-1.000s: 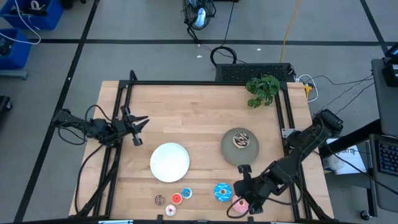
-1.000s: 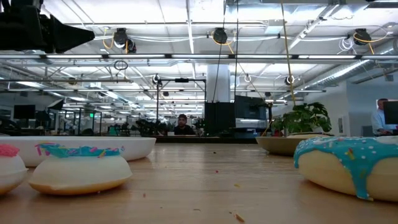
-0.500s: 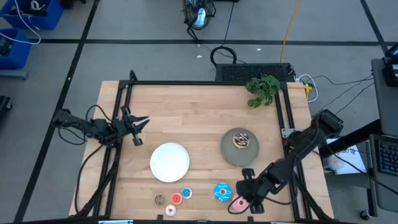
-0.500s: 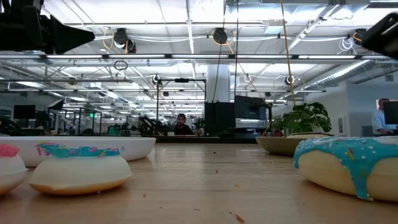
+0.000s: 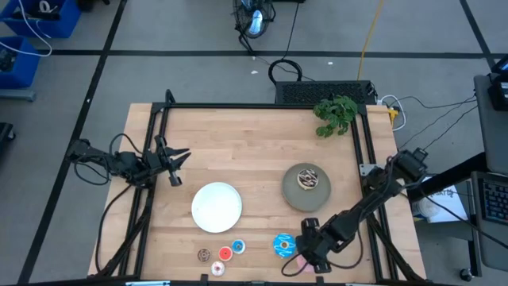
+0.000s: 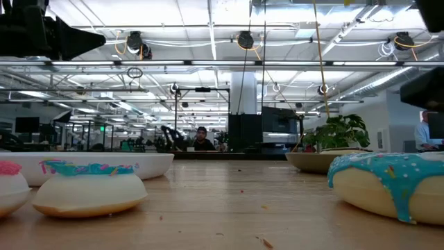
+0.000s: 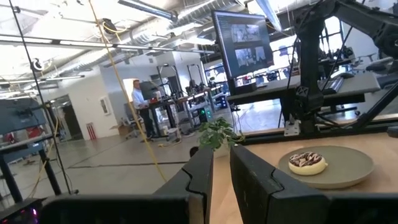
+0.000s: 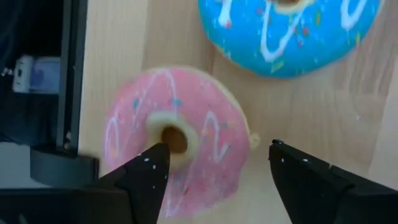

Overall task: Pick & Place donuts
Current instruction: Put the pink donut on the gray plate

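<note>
Two open fingers of the right gripper (image 8: 214, 180) straddle the pink donut (image 8: 177, 140) at the table's near edge, right of the blue donut (image 5: 283, 245), poised to grasp it, holding nothing yet.

Overhead, table-level and right wrist cameras, sharing the blue donut (image 5: 283, 245).
</note>
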`<act>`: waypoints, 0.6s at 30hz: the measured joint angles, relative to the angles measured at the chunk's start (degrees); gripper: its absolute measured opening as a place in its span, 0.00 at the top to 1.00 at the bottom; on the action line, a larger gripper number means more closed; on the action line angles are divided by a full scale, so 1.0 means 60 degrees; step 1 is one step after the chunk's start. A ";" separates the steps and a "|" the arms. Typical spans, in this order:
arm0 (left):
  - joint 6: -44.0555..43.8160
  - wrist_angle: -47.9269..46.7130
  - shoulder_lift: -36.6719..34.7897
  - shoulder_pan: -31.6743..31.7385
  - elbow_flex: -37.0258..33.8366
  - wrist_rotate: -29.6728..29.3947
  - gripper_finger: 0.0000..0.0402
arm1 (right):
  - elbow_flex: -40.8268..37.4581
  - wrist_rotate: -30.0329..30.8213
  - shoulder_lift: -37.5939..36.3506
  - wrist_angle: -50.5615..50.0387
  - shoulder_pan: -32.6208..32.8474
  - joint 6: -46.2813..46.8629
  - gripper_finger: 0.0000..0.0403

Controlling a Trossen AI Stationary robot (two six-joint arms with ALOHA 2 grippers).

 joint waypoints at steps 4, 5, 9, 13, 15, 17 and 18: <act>0.0104 0.0009 -0.0004 0.0001 0.0000 0.0000 0.84 | 0.0000 -0.0136 0.0169 -0.0217 -0.0150 -0.0018 0.35; 0.0105 0.0004 -0.0003 0.0001 0.0000 0.0000 0.84 | 0.0001 -0.0131 0.0199 -0.0217 -0.0168 -0.0039 0.35; 0.0108 -0.0005 0.0000 -0.0002 0.0000 0.0000 0.84 | 0.0039 -0.0094 0.0403 -0.0157 -0.0171 -0.0506 0.36; 0.0085 -0.0009 0.0000 -0.0001 0.0000 0.0001 0.84 | 0.0044 -0.0065 0.0605 -0.0199 -0.0190 -0.0995 0.40; 0.0075 -0.0007 0.0000 -0.0002 0.0000 0.0004 0.84 | 0.0044 -0.0065 0.0622 -0.0310 -0.0217 -0.0960 0.45; 0.0062 -0.0005 0.0000 -0.0001 0.0000 0.0002 0.84 | 0.0040 -0.0037 0.0596 -0.0422 -0.0227 -0.0793 0.53; 0.0003 -0.0005 -0.0002 -0.0002 0.0000 0.0004 0.84 | 0.0039 -0.0028 0.0546 -0.0461 -0.0233 -0.0742 0.57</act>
